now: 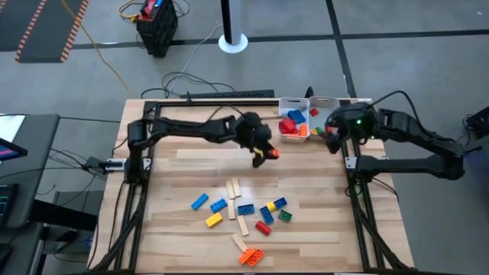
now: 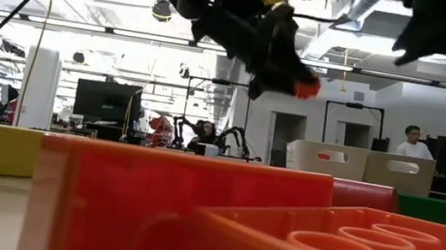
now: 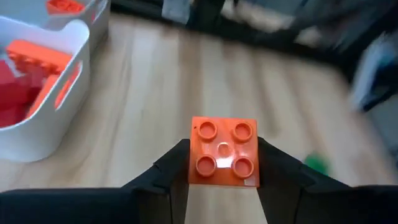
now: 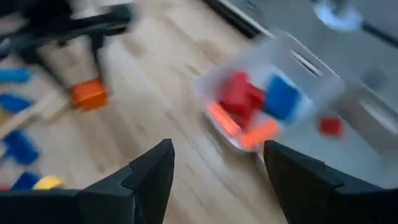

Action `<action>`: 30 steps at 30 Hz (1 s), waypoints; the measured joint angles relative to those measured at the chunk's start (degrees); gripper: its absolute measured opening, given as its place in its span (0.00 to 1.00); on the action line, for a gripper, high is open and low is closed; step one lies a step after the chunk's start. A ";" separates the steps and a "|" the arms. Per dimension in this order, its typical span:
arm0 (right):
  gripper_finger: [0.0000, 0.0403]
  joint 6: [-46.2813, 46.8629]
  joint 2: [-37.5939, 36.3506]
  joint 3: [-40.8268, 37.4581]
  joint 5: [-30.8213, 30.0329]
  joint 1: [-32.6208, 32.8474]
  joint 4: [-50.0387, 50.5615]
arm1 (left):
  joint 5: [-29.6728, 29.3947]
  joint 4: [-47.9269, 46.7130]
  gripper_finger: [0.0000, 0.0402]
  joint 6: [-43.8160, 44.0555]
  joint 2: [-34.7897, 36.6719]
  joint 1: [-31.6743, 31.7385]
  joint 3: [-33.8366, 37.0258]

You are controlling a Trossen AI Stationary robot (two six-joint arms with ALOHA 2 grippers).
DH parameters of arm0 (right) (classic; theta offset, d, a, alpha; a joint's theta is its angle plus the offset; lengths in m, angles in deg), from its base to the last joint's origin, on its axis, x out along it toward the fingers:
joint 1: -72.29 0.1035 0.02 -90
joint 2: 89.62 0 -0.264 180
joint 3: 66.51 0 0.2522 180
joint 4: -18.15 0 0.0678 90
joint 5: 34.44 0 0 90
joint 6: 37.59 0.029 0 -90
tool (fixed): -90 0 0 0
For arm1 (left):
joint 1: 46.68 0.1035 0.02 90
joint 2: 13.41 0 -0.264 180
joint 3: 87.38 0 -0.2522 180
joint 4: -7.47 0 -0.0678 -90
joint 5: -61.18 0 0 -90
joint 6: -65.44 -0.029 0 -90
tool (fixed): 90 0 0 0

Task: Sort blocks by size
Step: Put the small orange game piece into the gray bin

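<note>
Above the desk's middle, nearer its far edge, the left claw (image 3: 222, 163) has an orange four-stud brick (image 3: 222, 151) pinched between its fingers. Over by the far right corner, the right claw (image 4: 214, 163) hangs partly open and empty beside the white tray (image 1: 294, 103) of red, blue and orange bricks.

Workshop floor and lab hall lying around a pale wooden table (image 1: 306, 191)

Grey concrete floor (image 1: 397, 19) is spreading beneath black cables (image 1: 183, 76), a white pole base (image 1: 233, 42) and hazard-striped matting (image 1: 46, 30); beyond, ceiling lights (image 2: 89, 28) are glowing over monitors (image 2: 106, 105) while a person (image 2: 413, 143) is standing by white walls (image 2: 356, 95).
</note>
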 joint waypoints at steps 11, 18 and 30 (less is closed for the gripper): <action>0.68 -30.25 6.85 -3.11 0.55 15.00 -22.96 | 15.05 16.77 0.37 25.52 -0.09 1.88 0.00; 0.68 -31.64 12.29 -3.11 0.83 16.32 -26.43 | 17.87 23.77 0.36 31.72 -0.11 2.53 0.00; 0.68 -31.89 17.82 -3.10 -1.71 17.38 -35.43 | 21.65 26.19 0.36 33.52 -0.16 3.51 0.00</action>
